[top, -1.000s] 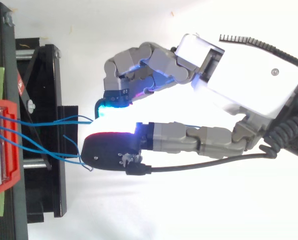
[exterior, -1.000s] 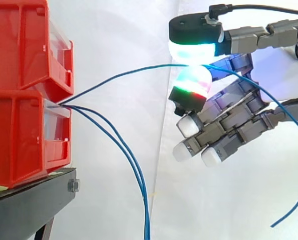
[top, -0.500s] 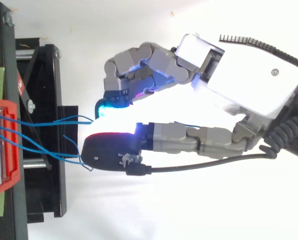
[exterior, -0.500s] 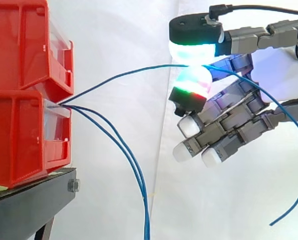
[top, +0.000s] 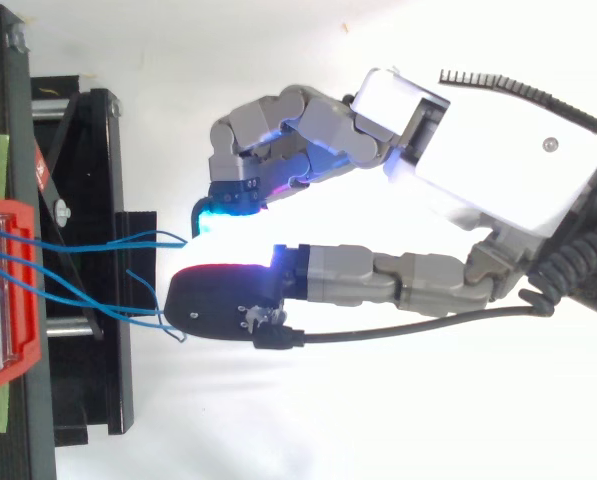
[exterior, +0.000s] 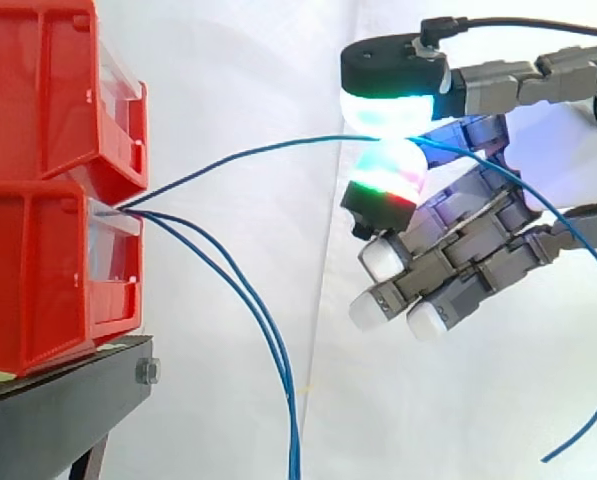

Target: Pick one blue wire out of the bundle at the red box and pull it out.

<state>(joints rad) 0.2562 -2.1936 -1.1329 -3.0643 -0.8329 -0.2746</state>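
Note:
Several thin blue wires leave the front of the lower red bin. One blue wire rises to the right, away from the bin. It is pinched between two glowing pads of my hand, well to the right of the bins. Behind the pinch, its free end loops down to the lower right. Two other blue wires hang down from the bin. In the top view the hand reaches in from the right, its pads meeting over the wires beside the red bin.
A second red bin is stacked on the lower one. Both rest on a black stand at the left, with a white curtain behind. Open space lies between the bins and the hand.
The hand has shifted very slightly right and down, away from the bins, with the wire still pinched. The hanging wires have not moved.

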